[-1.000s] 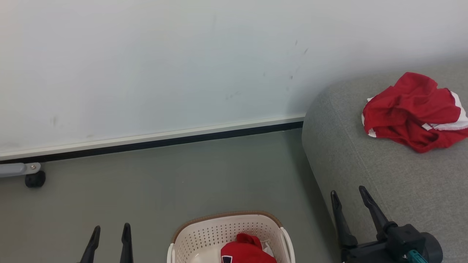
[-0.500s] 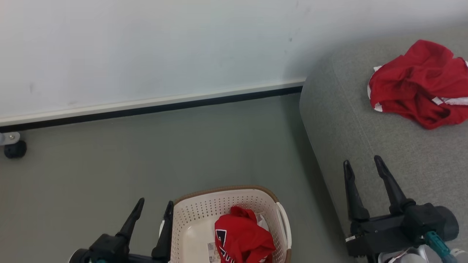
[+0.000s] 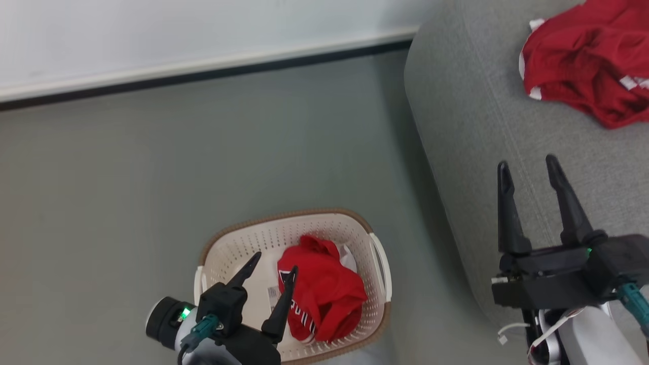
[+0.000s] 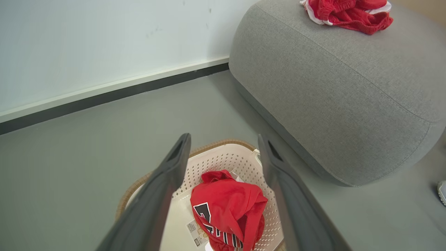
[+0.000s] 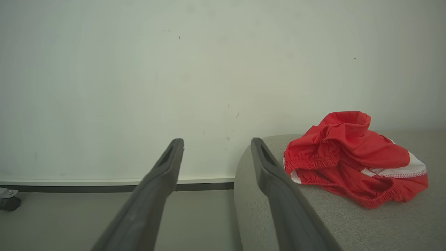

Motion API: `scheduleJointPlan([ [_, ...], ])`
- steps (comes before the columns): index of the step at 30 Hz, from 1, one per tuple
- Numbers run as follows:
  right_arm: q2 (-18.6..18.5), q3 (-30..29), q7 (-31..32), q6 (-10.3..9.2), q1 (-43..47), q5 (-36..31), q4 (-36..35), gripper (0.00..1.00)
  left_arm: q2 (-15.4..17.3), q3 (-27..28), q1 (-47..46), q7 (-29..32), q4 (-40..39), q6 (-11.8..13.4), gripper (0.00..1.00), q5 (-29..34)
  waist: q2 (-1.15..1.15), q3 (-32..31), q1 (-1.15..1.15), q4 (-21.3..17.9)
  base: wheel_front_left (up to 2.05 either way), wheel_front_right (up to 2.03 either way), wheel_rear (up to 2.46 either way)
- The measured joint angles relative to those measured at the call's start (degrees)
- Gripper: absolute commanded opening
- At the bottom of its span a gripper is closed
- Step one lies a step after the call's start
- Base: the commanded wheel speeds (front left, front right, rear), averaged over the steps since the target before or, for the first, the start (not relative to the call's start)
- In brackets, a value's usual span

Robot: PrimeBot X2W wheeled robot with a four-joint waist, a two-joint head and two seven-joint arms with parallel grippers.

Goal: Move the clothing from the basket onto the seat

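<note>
- The left hand (image 3: 275, 262) hangs over the near-left part of the basket (image 3: 304, 213), fingers spread apart and holding nothing. Its tips point mostly forward and only slightly down, which suggests it is not yet lined up for a straight reach into the basket.
- The jersey lies crumpled against the basket's right wall, black-and-white lettering facing up. A small paper label sits on the basket bottom just beside it. In the left wrist view the heap sits between the two fingers but lower, apart from them, so there is no contact yet.
- The basket stands on the floor (image 3: 152, 177), near the rounded end of the sofa (image 3: 481, 126). That probably keeps the carry from one to the other short.
- The shorts (image 3: 583, 76) already rest bunched on top of the sofa, well back from its edge. By my reading, half the job is done and the jersey is what remains.
- The right hand (image 3: 526, 162) is also spread and empty, hovering above the sofa's near edge with its fingers aimed towards the wall (image 3: 152, 35). It looks parked out of the left arm's way.
- The next move calls for a descent onto the top fold of the jersey. A shallow pinch could catch just one loose layer, and a deep one could jam a tip against the perforated wall.
</note>
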Motion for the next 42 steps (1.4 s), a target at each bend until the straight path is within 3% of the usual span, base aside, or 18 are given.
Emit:
scheduleJointPlan([
  [24, 3.0, -0.3, -0.6, 0.0, -14.1, -1.0, -4.6, 1.0, 1.0, -5.9, -13.8, 3.1, 12.3, -4.4, 1.0, 7.3, 0.0, 19.6, -0.01, -5.2, 0.0, 0.0, 0.0],
  [33, 4.1, -0.3, -1.0, 0.0, -20.1, -1.0, -5.5, 1.0, 1.3, -6.5, -21.1, 4.0, 17.1, -5.1, 1.0, 8.4, 0.01, 28.1, 0.0, -7.2, 0.0, 0.0, 0.0],
  [42, 4.5, -0.3, -1.4, 0.0, -21.9, -1.4, -3.5, 1.0, 1.0, -7.3, -23.0, 2.8, 21.9, -5.5, 1.0, 8.8, 0.0, 33.3, -0.01, -8.8, 0.0, 0.0, 0.0],
])
